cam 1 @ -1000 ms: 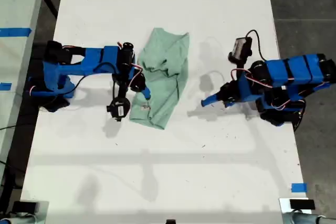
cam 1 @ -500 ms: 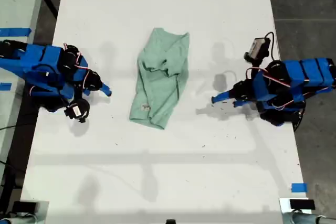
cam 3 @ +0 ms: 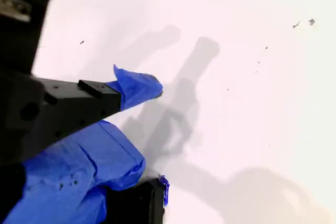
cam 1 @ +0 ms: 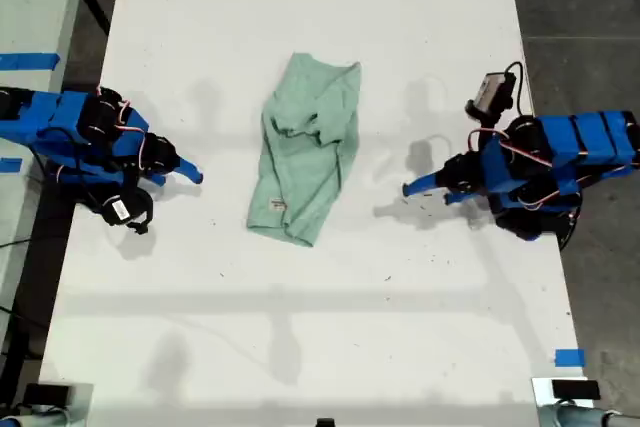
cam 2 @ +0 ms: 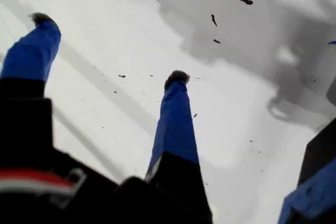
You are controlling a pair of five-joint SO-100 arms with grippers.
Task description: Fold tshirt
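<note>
The tshirt [cam 1: 305,152] lies crumpled and partly folded mid-worktop [cam 1: 300,327], touched by neither arm. My first pincer [cam 1: 408,187] stands wide and empty, well apart from it toward the exterior view's right. My second pincer [cam 1: 192,175], also spread and empty, hangs off toward the exterior view's left.
</note>
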